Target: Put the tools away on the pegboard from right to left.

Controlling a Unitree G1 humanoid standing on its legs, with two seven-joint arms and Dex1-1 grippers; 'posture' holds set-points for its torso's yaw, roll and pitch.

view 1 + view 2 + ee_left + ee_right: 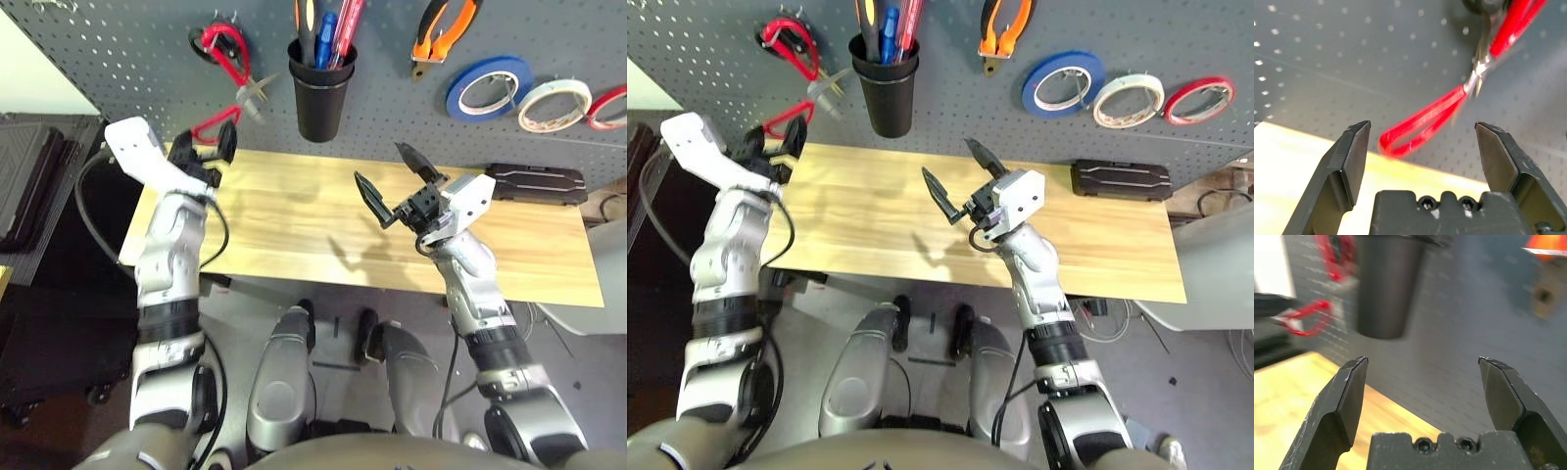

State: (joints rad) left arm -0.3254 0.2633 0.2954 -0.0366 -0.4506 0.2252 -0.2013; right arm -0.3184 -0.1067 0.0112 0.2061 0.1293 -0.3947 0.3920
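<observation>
Your left gripper (214, 149) stands spread and empty just below the red-handled scissors (226, 51) – these hang on the dark grey perforated pegboard (118, 59), long axis slanting down toward it, lower loop nearest. The right gripper (390, 182), also spread and empty, hovers over the bare wooden surface (294, 225) – the black cup (320, 93) hangs between them.
</observation>
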